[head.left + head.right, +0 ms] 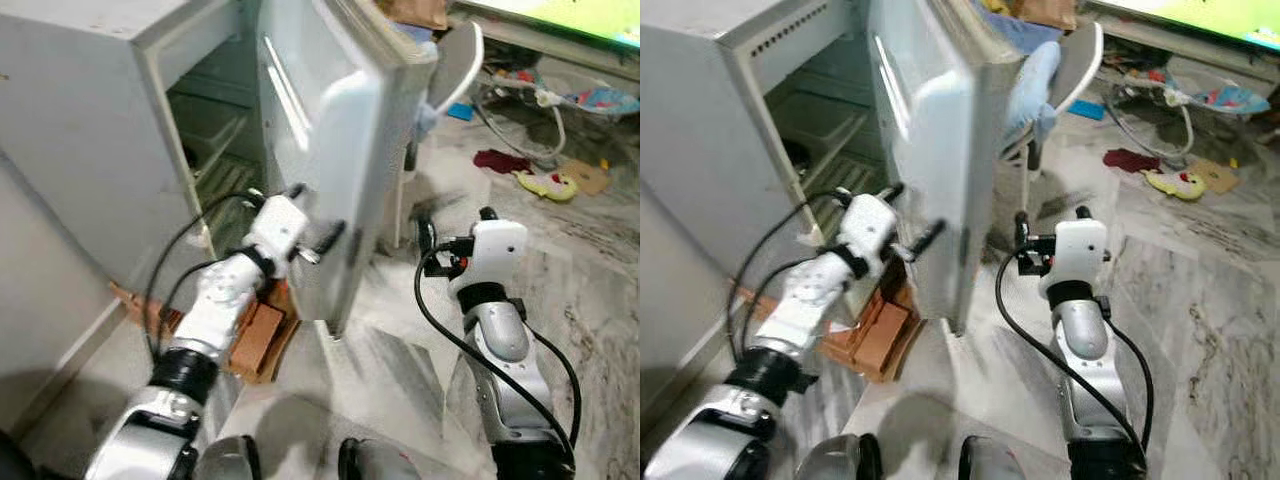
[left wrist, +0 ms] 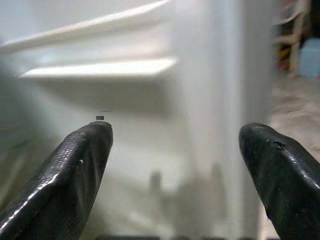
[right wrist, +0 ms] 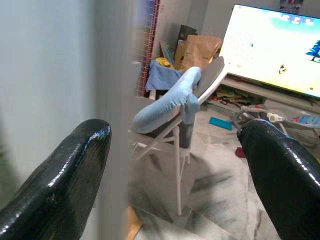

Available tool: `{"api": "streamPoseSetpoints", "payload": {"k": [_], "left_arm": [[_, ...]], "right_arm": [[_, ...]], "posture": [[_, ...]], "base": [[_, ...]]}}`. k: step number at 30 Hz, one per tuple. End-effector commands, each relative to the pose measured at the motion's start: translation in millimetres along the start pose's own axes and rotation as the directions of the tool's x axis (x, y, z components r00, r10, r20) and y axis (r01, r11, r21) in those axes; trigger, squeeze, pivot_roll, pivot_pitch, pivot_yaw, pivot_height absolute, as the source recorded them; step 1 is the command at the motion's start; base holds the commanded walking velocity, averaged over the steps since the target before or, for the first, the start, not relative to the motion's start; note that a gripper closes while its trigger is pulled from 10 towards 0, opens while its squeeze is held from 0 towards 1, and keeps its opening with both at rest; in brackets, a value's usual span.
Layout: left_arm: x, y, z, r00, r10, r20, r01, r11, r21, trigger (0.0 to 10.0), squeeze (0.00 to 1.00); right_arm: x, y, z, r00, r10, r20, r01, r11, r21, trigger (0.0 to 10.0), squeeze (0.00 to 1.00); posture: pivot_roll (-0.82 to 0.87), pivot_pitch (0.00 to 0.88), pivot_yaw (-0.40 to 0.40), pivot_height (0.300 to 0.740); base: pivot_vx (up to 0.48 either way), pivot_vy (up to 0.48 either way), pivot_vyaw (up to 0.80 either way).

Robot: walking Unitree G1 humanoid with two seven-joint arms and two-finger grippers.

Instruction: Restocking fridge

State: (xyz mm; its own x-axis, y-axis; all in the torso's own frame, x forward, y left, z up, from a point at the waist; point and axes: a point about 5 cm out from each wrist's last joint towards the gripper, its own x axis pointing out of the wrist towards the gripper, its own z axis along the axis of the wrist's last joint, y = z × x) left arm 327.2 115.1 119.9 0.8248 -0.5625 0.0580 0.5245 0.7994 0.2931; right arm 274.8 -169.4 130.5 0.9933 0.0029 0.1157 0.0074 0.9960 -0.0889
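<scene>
The fridge (image 1: 90, 130) stands at the robot's left with its door (image 1: 330, 150) swung open toward the camera, edge-on between the two arms. Inside, pale shelves (image 1: 215, 125) and a wire rack low in the cabinet can be made out; what sits on them is too dim to tell.

The left gripper (image 1: 300, 225) is raised at the inner face of the door, near its lower part. Its fingers (image 2: 75, 170) are spread wide, and the left wrist view looks between them straight at the white door liner and its moulded door racks (image 2: 100, 67). Nothing is held. Whether the fingertips touch the liner is hard to say; they seem just beside it.

The right gripper (image 1: 440, 235) hovers on the outer side of the door, near its free edge, fingers (image 3: 280, 170) also wide apart and empty.

Under the fridge's front corner lies reddish-brown cardboard (image 1: 260, 335). Past the door stands a white chair (image 3: 200, 90) draped with a light blue cloth (image 3: 165, 102), on a marbled floor (image 1: 590, 260) strewn with small items, and a bright television screen (image 3: 275, 45) beyond.
</scene>
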Motion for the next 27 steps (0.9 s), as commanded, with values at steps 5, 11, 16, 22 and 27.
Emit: {"api": "streamPoseSetpoints", "payload": {"k": [5, 11, 16, 22, 27], "left_arm": [[-41.8, 23.6, -23.0, 0.986, 0.148, -0.072, -0.152, 0.987, -0.057, 10.0, 0.00], [-56.8, 21.8, -27.2, 0.979, 0.184, -0.087, -0.189, 0.980, -0.055, 10.0, 0.00], [-58.6, 21.5, -27.0, 0.979, 0.186, -0.088, -0.191, 0.980, -0.056, 10.0, 0.00], [-54.3, 20.8, -19.4, 0.980, 0.186, -0.070, -0.190, 0.980, -0.055, 10.0, 0.00], [-55.9, 21.4, -16.2, 0.979, 0.192, -0.065, -0.195, 0.980, -0.044, 10.0, 0.00]], "right_arm": [[-0.2, 1.9, 1.0, 1.000, -0.014, 0.015, 0.014, 1.000, -0.016, 10.0, 0.00], [-2.7, 2.6, -3.0, 1.000, -0.014, -0.001, 0.014, 1.000, -0.010, 10.0, 0.00], [-0.6, 3.9, -2.6, 1.000, -0.007, -0.001, 0.007, 1.000, -0.012, 10.0, 0.00], [4.5, 4.1, -0.9, 1.000, -0.007, 0.008, 0.007, 1.000, -0.014, 10.0, 0.00], [8.0, 4.5, 0.5, 1.000, -0.006, 0.013, 0.006, 1.000, -0.010, 10.0, 0.00]], "posture": [[-0.02, 0.053, -0.049, 0.740], [-0.02, 0.054, -0.060, 0.740], [-0.02, 0.053, -0.065, 0.740], [-0.02, 0.052, -0.067, 0.740], [-0.01, 0.067, -0.060, 0.740]], "base": [[0.147, -0.123, -0.80], [0.346, -0.328, -0.80], [0.358, -0.315, -0.80], [0.379, -0.291, -0.80], [0.384, -0.283, -0.80]]}}
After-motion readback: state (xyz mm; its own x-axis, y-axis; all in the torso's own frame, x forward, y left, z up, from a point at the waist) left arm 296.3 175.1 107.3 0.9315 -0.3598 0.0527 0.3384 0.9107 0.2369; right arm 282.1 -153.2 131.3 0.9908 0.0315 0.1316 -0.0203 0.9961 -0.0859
